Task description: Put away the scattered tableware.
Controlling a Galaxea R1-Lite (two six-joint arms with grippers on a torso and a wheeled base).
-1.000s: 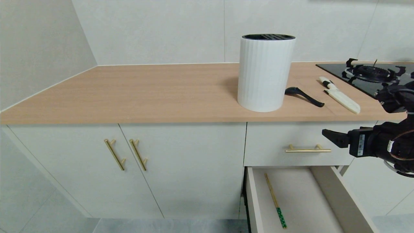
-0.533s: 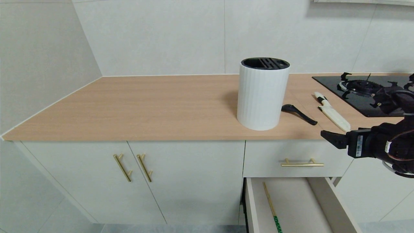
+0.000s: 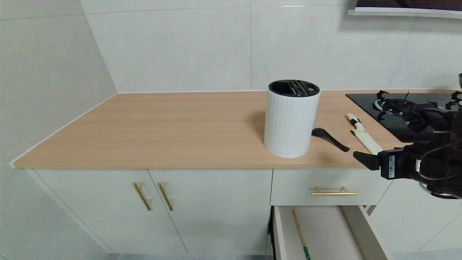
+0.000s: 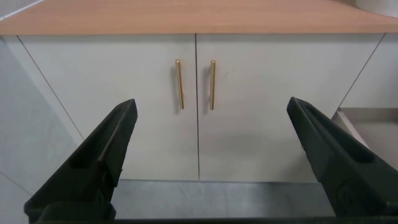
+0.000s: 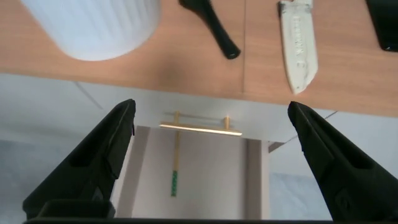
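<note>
Shifted down the head view since a second ago are the counter and all on it, so the camera is being read as moved, not the things; the right gripper (image 3: 361, 159) is now being seen level with the counter's front edge instead of before the closed drawer front. A white ribbed cylindrical holder (image 3: 291, 121) is being carried by the light wooden countertop (image 3: 162, 130), with a black plastic spoon (image 3: 329, 138) just beside it and a white-bladed knife (image 3: 362, 134) between spoon and black gas hob (image 3: 393, 115). A wooden chopstick with a green end (image 3: 299, 231) is being held in the open white drawer (image 3: 361, 231) below.

In the left wrist view, the left gripper (image 4: 211, 102) is being held spread wide before two white cabinet doors with brass handles (image 4: 179, 84).

In the right wrist view, the right gripper (image 5: 211, 106) is being kept spread and empty, before the holder (image 5: 93, 25), spoon (image 5: 214, 28) and knife (image 5: 298, 50) and above the chopstick (image 5: 175, 165).
</note>
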